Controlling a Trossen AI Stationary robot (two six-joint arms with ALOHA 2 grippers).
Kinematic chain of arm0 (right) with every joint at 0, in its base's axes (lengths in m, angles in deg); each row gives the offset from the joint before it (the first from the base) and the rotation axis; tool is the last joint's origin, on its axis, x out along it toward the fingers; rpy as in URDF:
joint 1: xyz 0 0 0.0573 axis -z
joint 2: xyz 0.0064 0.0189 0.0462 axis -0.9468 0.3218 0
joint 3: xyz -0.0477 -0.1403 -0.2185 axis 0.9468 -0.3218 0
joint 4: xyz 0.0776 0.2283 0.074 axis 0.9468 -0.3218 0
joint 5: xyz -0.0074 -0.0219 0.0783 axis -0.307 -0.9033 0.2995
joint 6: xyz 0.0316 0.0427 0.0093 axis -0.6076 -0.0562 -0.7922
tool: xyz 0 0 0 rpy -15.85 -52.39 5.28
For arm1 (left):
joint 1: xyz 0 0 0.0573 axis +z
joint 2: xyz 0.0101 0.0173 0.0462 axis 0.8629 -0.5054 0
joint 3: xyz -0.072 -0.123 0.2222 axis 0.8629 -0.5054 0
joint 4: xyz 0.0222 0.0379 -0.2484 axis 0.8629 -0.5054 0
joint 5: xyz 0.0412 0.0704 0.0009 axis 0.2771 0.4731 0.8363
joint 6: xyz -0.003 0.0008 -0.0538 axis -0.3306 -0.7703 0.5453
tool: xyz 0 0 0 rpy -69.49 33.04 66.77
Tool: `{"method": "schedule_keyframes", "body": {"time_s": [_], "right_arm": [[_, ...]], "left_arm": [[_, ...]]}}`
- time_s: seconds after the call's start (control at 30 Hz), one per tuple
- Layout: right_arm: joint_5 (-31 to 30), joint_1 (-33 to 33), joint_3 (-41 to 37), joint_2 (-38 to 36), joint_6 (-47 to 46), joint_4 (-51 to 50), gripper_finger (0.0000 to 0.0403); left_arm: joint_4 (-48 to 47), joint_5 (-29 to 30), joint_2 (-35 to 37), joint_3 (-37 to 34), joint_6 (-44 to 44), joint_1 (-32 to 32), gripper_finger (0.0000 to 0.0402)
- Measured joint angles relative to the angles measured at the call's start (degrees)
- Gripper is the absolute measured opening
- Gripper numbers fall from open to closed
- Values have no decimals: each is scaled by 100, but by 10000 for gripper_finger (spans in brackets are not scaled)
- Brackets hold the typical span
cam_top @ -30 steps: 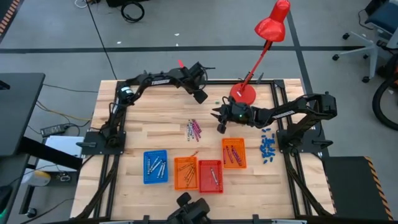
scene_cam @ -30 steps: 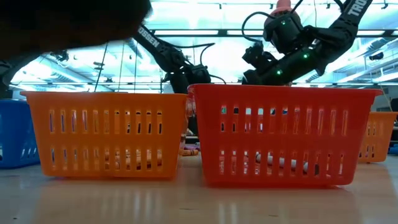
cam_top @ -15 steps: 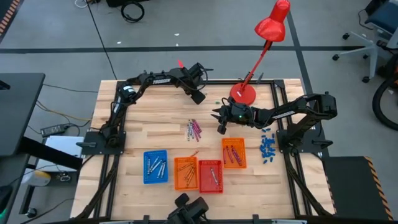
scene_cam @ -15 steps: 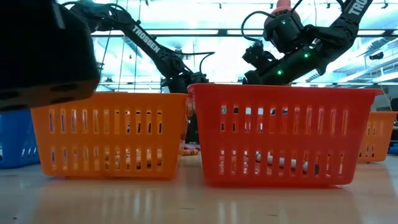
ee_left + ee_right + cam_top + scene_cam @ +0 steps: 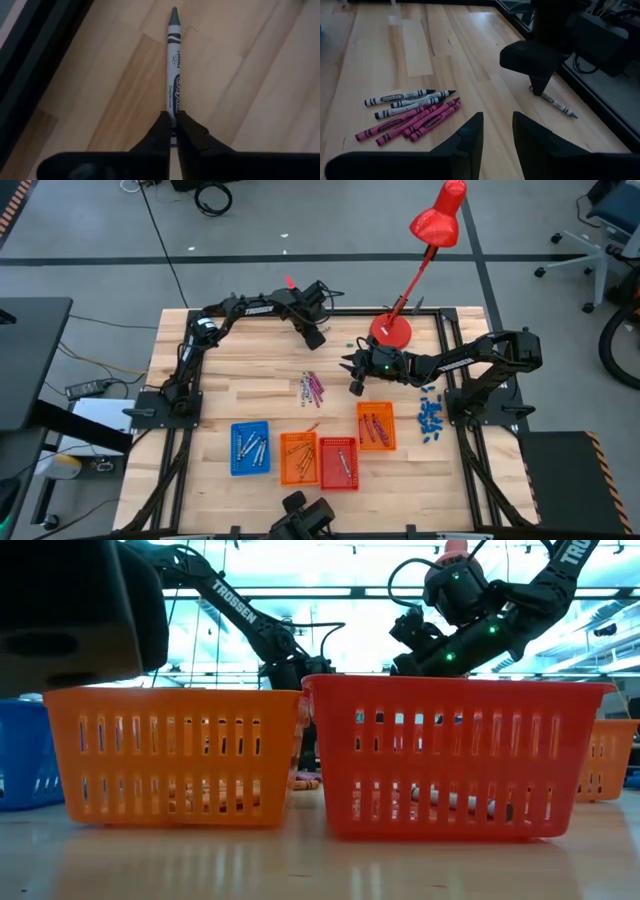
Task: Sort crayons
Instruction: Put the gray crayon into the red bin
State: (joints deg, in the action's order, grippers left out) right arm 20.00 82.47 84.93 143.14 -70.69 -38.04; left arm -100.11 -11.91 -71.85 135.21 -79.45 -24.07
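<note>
grey crayon (image 5: 173, 65) with white wrapper, black print; magenta crayons (image 5: 410, 123); blue tray (image 5: 250, 448), orange tray (image 5: 298, 458), red tray (image 5: 338, 462).

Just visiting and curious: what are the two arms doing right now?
Left gripper shut just above grey crayon at table's far edge. Right gripper open, hovering near loose crayons. Nothing in the way.

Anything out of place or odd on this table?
One grey crayon lies alone near the table's far edge, apart from the loose crayon pile mid-table; the left gripper is shut just above its end. Small blue bits lie scattered beside the right orange basket.
</note>
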Motion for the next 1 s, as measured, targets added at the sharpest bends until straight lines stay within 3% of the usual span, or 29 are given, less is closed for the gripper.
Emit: {"method": "schedule_keyframes", "body": {"time_s": [0.43, 0.77, 1.0], "right_arm": [[-54, 0, 0, -31, 0, -157, 110], [-157, 2, -2, -131, 2, -260, 110], [-155, 0, -2, -131, 2, -280, 110]], "left_arm": [[-124, 4, 89, -14, -80, -7, 8], [-558, -301, 113, -36, -838, -438, 60], [-774, -246, 132, -35, -632, -898, 70]]}}
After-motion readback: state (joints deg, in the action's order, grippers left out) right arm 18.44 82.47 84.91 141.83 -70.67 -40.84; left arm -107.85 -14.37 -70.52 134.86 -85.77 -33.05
